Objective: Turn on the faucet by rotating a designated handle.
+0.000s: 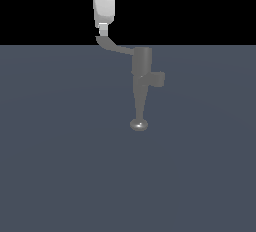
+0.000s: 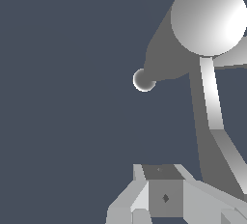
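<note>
The grey faucet [image 1: 141, 62] stands mid-scene in the exterior view, its stem tapering to a rounded knob [image 1: 139, 124], with a short stub [image 1: 158, 78] toward that view's right. The thin flat handle [image 1: 114, 47] runs from the cylinder toward the exterior view's left and ends in a widened tip. My white gripper [image 1: 103, 30] hangs right above that tip, touching or nearly touching it. In the wrist view the handle [image 2: 212, 102] passes beside my gripper [image 2: 163, 179], not between the fingers. The fingers show no gap and nothing is held.
A flat dark grey-blue floor [image 1: 60, 166] spreads all around the faucet. A black background lies beyond its far edge. No other object shows in either view.
</note>
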`<state>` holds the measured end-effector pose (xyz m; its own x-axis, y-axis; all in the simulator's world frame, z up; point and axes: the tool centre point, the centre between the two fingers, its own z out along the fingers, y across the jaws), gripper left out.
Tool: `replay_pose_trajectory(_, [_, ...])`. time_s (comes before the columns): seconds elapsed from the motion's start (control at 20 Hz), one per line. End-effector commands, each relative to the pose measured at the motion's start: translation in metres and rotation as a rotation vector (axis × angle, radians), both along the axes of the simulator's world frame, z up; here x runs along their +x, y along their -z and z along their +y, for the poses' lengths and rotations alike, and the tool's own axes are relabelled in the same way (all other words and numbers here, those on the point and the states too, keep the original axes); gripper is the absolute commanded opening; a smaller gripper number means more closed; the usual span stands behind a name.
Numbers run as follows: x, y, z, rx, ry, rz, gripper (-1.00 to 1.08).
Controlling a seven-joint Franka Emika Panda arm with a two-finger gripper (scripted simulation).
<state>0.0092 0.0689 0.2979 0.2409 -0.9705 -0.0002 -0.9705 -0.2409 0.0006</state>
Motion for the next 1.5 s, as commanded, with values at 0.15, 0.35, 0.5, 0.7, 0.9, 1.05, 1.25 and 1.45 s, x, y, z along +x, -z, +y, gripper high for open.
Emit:
replay_pose_trajectory(0.15, [-0.014,0.0,-0.004,0.0,0.0,0.0,-1.0])
replay_pose_trajectory(0.35, [-0.026,0.0,-0.007,0.0,0.0,0.0,-1.0])
replay_pose_trajectory(0.5, [-0.036,0.0,-0.01,0.0,0.0,0.0,-1.0])
replay_pose_trajectory(0.7, [-0.048,0.0,-0.013,0.0,0.0,0.0,-1.0])
replay_pose_trajectory(0.9, [-0.061,0.0,-0.017,0.0,0.0,0.0,-1.0])
replay_pose_trajectory(1.05, [-0.071,0.0,-0.02,0.0,0.001,-0.001,-1.0])
replay_pose_trajectory(1.25, [-0.072,-0.003,-0.019,0.001,-0.003,-0.01,-1.0])
replay_pose_trajectory(1.45, [-0.082,-0.002,-0.035,0.001,-0.002,-0.008,-1.0])
